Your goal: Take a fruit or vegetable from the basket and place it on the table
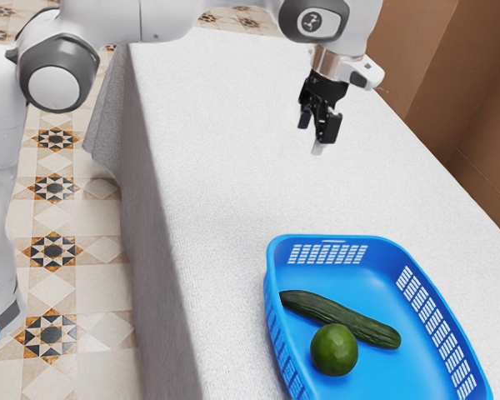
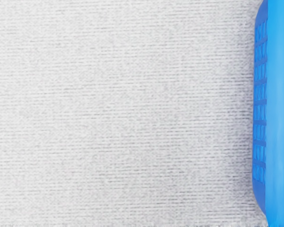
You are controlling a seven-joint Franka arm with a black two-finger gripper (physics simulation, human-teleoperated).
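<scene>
1. Cucumber [image 1: 337,318], my likely pick, lies inside the basket [image 1: 431,279] w/ the green fruit [image 1: 334,350] close beside it; can't tell if they touch.
2. Gripper [image 1: 315,131] hangs over the table [image 1: 221,158], outside the basket, beyond its slotted end wall [image 1: 327,253]; jaws stand apart, nothing btw them.
3. Key relation: from the gripper, cucumber lies past that end wall & lower, down in the basket; the green fruit is a bit farther in.
4. Long axis runs diag. across the basket: one end near its side wall on the exterior view's left, the other out on the basket floor toward the exterior view's right.
5. Next, I'd say: travel high over the rim, turn so jaws close across cucumber's narrow width, mid-length, then lower.
6. Risk: a jaw nudging the green fruit, esp. if I come down off-centre.
</scene>
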